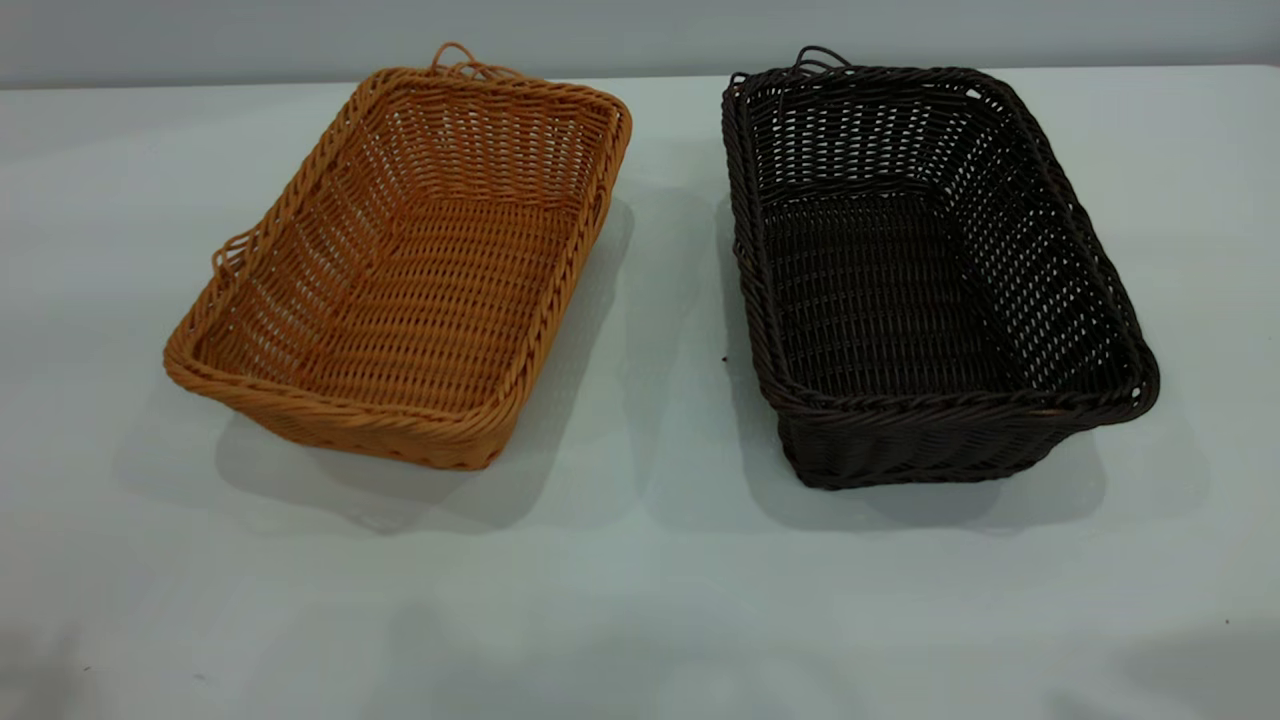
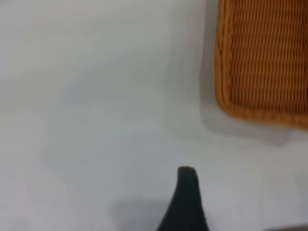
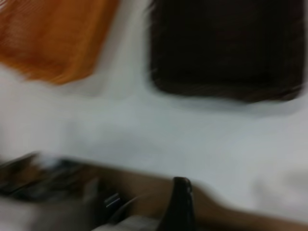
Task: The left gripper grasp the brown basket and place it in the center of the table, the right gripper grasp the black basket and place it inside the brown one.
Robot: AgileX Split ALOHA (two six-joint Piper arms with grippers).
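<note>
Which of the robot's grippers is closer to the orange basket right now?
Left. The left gripper hangs over bare table just off the brown basket corner; the right gripper sits back at the table edge, nearer the black basket.

There are two baskets on the bench. One is the brown basket, and one is the black basket.

Right wrist view badly blurred; clutter past the desk edge unreadable. Left wrist view crops the brown basket. Only one of the left gripper's fingers shows.
</note>
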